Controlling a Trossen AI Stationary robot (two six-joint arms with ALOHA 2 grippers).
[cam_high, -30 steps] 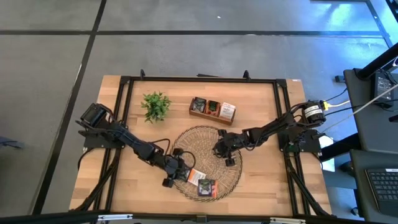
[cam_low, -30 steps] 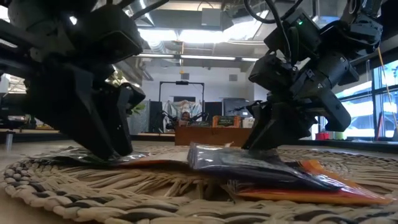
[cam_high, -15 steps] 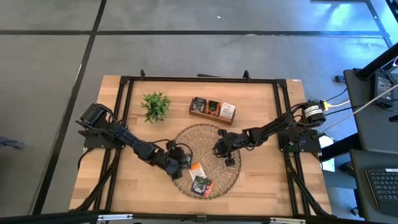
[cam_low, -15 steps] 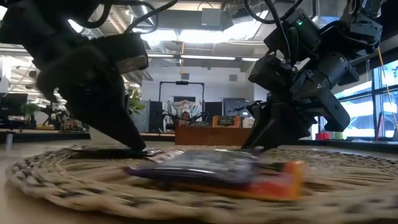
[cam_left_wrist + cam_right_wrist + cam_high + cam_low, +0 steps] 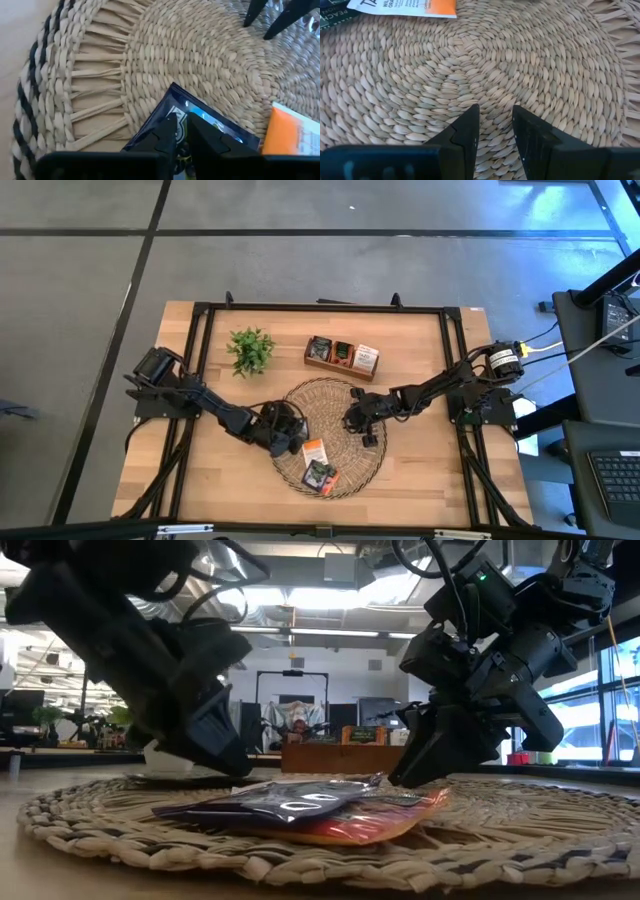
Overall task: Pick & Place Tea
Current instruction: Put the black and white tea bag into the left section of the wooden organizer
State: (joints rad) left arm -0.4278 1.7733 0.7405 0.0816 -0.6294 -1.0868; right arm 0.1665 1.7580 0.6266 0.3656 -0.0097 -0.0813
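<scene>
One camera looks straight down from above on the whole table and both arms. A second sits at table-top height, facing level across the woven tray into the room. Two wrist cameras look closely down at that same tray.

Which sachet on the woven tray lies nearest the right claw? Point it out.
The orange-and-white sachet. The dark sachet lies beyond it, farther from the right claw.
</scene>
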